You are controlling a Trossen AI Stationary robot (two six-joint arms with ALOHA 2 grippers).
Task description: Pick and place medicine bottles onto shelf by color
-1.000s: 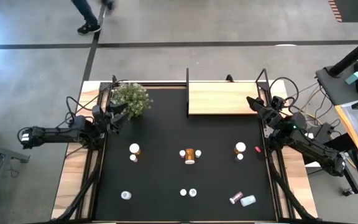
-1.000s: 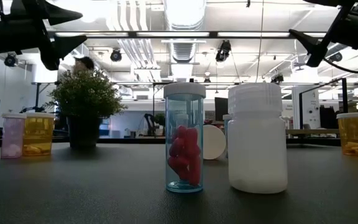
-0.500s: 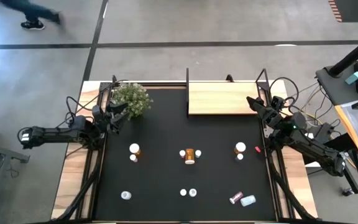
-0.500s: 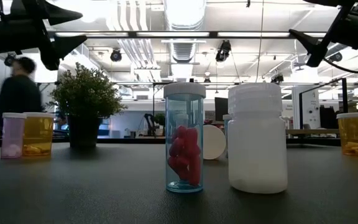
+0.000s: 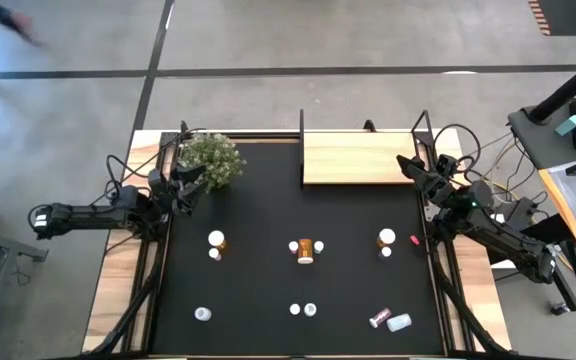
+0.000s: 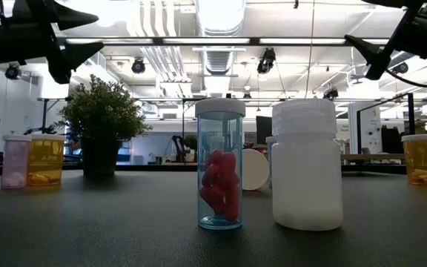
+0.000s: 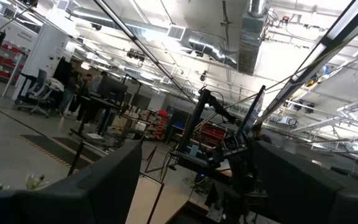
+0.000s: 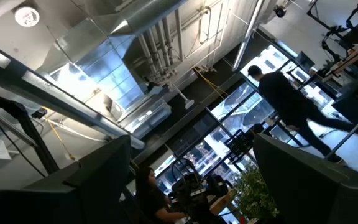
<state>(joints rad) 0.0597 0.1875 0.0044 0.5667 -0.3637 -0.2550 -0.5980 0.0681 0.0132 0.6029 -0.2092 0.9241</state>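
Note:
Several tiny medicine bottles stand or lie on the black mat: orange ones (image 5: 216, 238) (image 5: 305, 249) (image 5: 386, 237), white ones (image 5: 202, 314) (image 5: 399, 322) and a pink one lying down (image 5: 378, 318). The low view shows a clear bottle of pink pills (image 6: 220, 174) and a white bottle (image 6: 307, 174) standing upright. The wooden shelf (image 5: 358, 158) stands at the far edge with nothing on it. My left gripper (image 5: 190, 180) is open and empty above the table's left edge, beside the plant. My right gripper (image 5: 408, 165) is open and empty by the shelf's right end. Both wrist views look up at the ceiling.
A potted green plant (image 5: 210, 158) stands at the far left, next to my left gripper. A small red speck (image 5: 415, 239) lies near the right edge. Black frame posts (image 5: 301, 125) rise at the shelf's ends. People show in the room in the right wrist view (image 8: 288, 99).
Neither arm and no bottle has moved. A person on the floor beyond the table's far edge has walked toward the left and is now partly out of the high view.

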